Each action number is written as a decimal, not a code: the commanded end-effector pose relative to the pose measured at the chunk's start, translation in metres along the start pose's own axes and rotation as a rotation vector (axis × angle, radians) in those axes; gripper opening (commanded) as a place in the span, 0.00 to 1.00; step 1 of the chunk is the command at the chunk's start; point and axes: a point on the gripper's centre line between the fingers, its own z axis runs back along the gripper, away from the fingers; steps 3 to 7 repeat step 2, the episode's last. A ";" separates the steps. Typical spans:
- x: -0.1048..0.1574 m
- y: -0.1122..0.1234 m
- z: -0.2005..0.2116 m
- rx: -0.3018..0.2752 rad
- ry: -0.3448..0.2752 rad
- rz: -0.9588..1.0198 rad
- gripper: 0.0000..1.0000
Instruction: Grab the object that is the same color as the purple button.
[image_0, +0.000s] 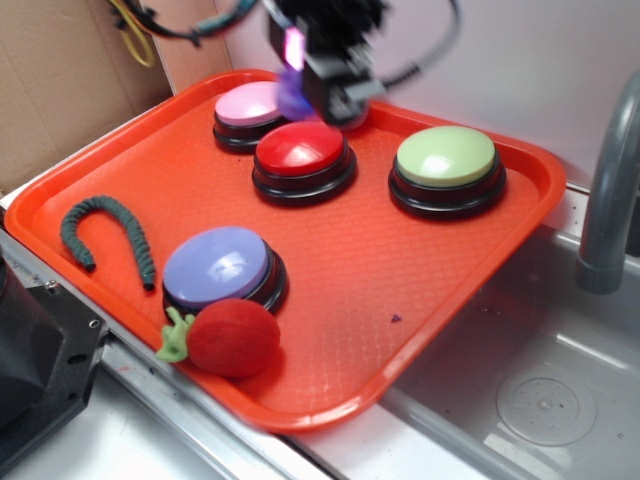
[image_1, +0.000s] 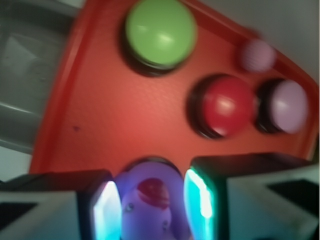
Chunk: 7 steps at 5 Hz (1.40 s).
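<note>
My gripper (image_0: 300, 95) hangs above the tray's far side, over the pink and red buttons, shut on the object, a small purple duck (image_0: 292, 100). In the wrist view the duck (image_1: 147, 215) sits between my two lit fingers (image_1: 106, 210), its reddish beak facing the camera, and my gripper (image_1: 152, 210) closes round it. The purple button (image_0: 217, 266), a lavender dome on a black base, stands at the tray's near left. In the wrist view the purple button (image_1: 150, 169) shows just behind the duck. This view is blurred.
The orange tray (image_0: 400, 300) also holds a pink button (image_0: 250, 105), a red button (image_0: 303, 150), a green button (image_0: 446, 158), a red plush strawberry (image_0: 230, 337) and a green curved toy (image_0: 105, 230). A pink ball (image_1: 256, 55) lies near the rim. A sink (image_0: 540, 390) and faucet (image_0: 610, 180) are on the right.
</note>
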 end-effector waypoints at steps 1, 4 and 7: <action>-0.035 0.034 0.037 0.029 -0.106 0.197 0.00; -0.049 0.041 0.032 0.015 -0.140 0.305 0.00; -0.049 0.041 0.032 0.015 -0.140 0.305 0.00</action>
